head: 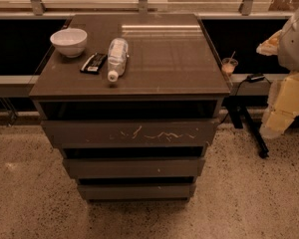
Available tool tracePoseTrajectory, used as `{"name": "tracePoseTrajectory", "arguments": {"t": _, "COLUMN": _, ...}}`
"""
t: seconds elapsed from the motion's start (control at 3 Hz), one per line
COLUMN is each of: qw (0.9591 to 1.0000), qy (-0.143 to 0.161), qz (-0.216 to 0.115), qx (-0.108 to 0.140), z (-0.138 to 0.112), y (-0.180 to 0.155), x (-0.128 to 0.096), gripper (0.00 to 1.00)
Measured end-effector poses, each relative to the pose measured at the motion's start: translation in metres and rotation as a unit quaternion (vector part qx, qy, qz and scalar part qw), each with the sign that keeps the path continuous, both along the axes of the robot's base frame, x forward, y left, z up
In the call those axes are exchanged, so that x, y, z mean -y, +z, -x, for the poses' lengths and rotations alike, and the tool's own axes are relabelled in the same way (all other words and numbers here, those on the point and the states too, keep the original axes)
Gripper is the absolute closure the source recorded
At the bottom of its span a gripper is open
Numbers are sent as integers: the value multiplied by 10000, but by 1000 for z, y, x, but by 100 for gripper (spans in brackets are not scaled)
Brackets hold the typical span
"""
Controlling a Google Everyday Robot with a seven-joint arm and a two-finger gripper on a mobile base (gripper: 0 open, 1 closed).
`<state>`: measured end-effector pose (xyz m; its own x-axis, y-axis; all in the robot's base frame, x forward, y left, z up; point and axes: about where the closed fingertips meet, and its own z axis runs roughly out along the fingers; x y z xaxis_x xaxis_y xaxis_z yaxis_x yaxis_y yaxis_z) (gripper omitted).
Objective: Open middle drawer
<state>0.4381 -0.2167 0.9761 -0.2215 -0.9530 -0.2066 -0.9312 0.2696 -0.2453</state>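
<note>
The middle drawer [134,167] is a wide, plain dark grey-brown front with a tiny pale speck. It sits in the cabinet [169,59] below the front with white scratches [132,133] and above the narrower bottom front [135,190]. A dark gap shows above it. My arm hangs at the right edge of the view, white and pale yellow. Its lower end, the gripper [274,126], is well to the right of the cabinet, about level with the cabinet top, and touches nothing.
On the cabinet top are a white bowl [69,41], a black packet [93,62] and a water bottle [117,59] lying on its side. A small cup with a straw [229,65] stands on the ledge at right. A black stand leg [251,131] crosses the speckled floor beside the cabinet.
</note>
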Motion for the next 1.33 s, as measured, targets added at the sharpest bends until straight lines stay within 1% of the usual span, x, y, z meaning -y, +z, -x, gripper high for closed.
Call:
{"name": "tracePoseTrajectory", "arguments": {"t": 0.33, "qw": 10000, "qy": 0, "qz": 0, "qx": 0, "z": 0, "y": 0, "x": 0, "gripper": 0}}
{"name": "tracePoseTrajectory", "arguments": {"t": 0.67, "qw": 9997, "qy": 108, "qz": -232, "qx": -20, "z": -4, "y": -24, "x": -11, "gripper": 0}}
{"name": "tracePoseTrajectory", "arguments": {"t": 1.0, "qw": 9942, "qy": 440, "qz": -890, "qx": -423, "z": -5, "y": -104, "x": -43, "gripper": 0}}
{"name": "tracePoseTrajectory", "arguments": {"t": 1.33, "qw": 9820, "qy": 784, "qz": -1373, "qx": -1031, "z": 13, "y": -187, "x": -75, "gripper": 0}}
